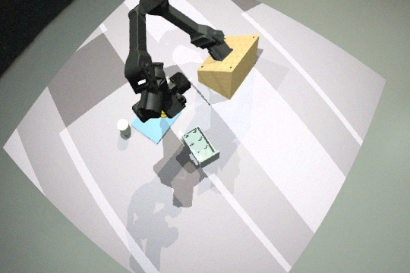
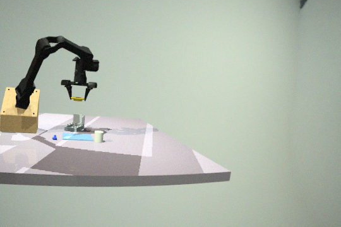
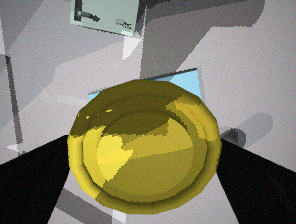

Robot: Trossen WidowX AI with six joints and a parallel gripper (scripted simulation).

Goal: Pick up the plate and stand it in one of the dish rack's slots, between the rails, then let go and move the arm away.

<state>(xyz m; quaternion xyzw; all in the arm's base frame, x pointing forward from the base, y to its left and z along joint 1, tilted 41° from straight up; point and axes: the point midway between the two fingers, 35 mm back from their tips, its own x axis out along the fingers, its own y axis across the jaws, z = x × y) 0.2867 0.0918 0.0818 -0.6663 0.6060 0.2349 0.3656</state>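
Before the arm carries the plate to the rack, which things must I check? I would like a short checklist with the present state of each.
1. Plate held in the tool: ok.
2. Plate lifted off the table: ok.
3. Plate upright: not ok, it lies flat.
4. Tool above the dish rack: not ok, it is over the blue mat.
5. Cup away from the rack: ok.
6. Rack slots free: ok.

Setting: bare robot test bench. Evidence: grey-and-white striped flat table slab (image 2: 177,157) against plain pale green walls; black six-joint arm (image 2: 47,53) bolted to a tan wooden block pedestal (image 1: 228,65); a few small tabletop props only.
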